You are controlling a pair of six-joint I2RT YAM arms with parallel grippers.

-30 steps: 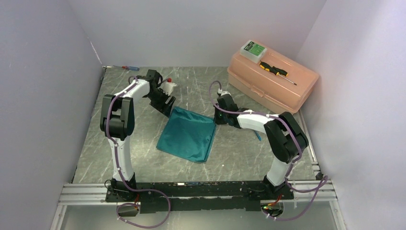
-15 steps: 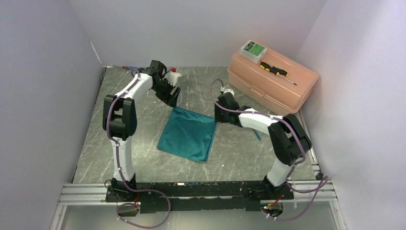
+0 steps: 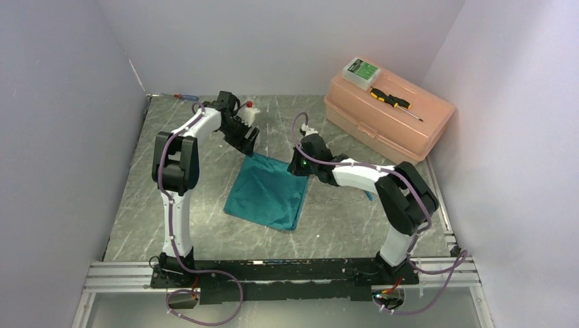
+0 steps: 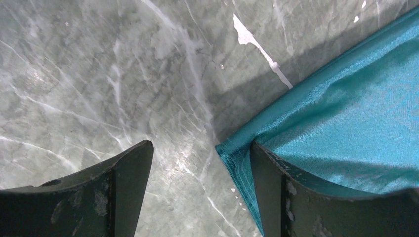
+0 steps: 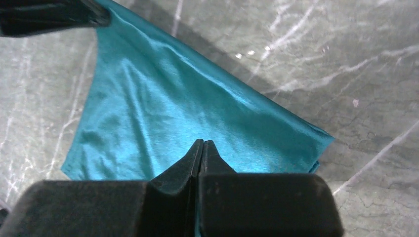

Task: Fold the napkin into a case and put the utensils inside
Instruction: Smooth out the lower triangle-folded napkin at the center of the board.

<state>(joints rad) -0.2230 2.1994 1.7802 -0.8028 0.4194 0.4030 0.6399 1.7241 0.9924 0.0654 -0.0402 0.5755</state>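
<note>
left tool [image 4: 197, 173]: back down after lifting away, spread open astride the napkin's [image 3: 267, 195] far-left corner | right tool [image 5: 202, 148]: clenched, has slid over the far-right corner, no hold on cloth | napkin: flat mid-table [image 3: 205, 205], next fold likely starting

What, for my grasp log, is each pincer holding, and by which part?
The right pincer is shut above the napkin, near the far right corner, holding nothing. The left pincer is open astride another corner, holding nothing.
</note>
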